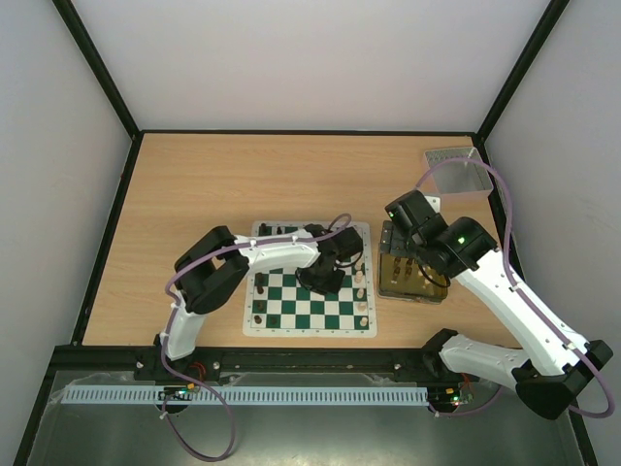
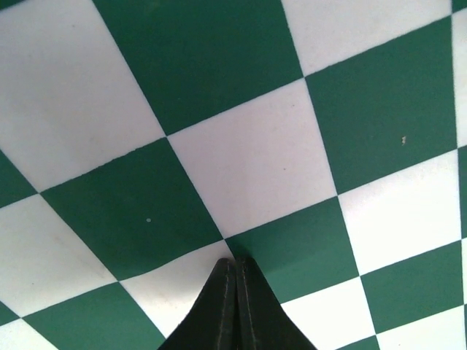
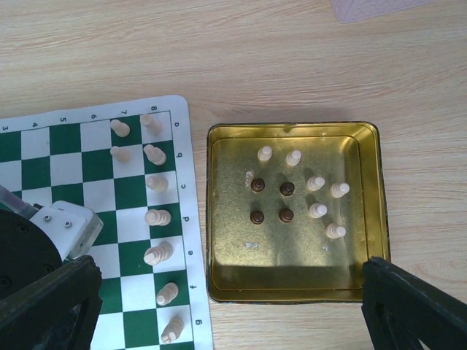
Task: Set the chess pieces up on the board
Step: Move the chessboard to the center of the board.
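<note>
Chess pieces (image 3: 157, 217) in cream-white stand in a line along the right edge of the board (image 1: 310, 330), with two more just inside that line at its far end. Dark pieces (image 1: 259, 283) stand along the board's left edge. Just right of the board, apart from its border, lies a yellow tray (image 3: 292, 130) holding six cream pawns (image 3: 317, 210) and four dark pawns (image 3: 286, 215), all upright. The left gripper (image 2: 235, 261) hangs low over the board's middle squares, fingers pressed together with nothing between them. The right gripper (image 3: 230, 292) hovers above the tray, fingers spread wide and empty. A grey tray (image 1: 456, 170) sits well beyond the board, to its far right.
</note>
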Controlling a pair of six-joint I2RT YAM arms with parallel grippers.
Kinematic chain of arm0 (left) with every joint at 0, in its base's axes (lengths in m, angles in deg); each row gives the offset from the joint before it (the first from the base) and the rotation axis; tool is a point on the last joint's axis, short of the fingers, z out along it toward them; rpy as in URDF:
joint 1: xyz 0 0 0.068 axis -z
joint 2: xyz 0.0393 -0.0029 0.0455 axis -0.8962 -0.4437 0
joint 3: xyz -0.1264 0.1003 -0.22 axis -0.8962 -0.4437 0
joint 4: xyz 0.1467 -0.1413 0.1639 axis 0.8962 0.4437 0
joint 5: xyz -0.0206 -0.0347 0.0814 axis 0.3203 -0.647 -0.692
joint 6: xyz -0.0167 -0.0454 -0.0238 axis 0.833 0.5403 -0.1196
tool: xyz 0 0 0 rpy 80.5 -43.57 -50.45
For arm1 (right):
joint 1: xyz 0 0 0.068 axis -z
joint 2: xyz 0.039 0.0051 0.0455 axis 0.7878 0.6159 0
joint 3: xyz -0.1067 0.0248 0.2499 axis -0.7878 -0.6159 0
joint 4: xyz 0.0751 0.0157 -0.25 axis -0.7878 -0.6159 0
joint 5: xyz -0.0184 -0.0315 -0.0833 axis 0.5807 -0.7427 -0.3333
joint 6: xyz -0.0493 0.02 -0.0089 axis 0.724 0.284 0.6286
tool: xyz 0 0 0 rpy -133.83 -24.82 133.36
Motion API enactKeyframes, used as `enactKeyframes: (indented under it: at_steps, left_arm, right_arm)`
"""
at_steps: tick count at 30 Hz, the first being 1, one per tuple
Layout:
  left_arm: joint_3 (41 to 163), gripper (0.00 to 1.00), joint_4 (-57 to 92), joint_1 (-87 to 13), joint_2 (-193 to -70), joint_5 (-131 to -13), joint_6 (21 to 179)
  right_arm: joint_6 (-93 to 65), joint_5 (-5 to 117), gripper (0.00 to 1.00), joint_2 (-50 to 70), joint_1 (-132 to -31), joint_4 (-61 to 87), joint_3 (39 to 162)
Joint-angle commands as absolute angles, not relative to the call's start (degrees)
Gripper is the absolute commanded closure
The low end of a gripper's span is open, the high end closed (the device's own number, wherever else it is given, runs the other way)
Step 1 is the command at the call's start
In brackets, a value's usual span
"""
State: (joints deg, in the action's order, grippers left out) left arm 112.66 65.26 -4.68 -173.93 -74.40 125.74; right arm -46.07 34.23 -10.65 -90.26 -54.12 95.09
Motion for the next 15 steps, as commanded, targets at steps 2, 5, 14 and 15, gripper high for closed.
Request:
enactKeyframes:
  at_steps: [2,5,14,15]
  left_arm:
    - [114.7,0.98,65.2,-4.5,-177.4,-74.2,124.7]
    - [115.2,0.98,65.8,-4.5,-177.2,-74.7,124.5]
    - [115.5,0.94,67.9,-4.6,-175.1,-77.1,124.4]
    - [115.6,0.95,68.3,-4.6,-174.8,-77.8,124.5]
  right_arm:
    - [-46.4,32.6,0.07,-10.4,-90.6,-55.7,94.7]
    - [-46.4,32.5,0.07,-10.3,-90.6,-55.7,94.9]
    - [-46.2,32.5,0.07,-10.0,-90.6,-55.6,95.0]
    - [-46.2,32.5,0.07,-9.9,-90.6,-55.6,95.1]
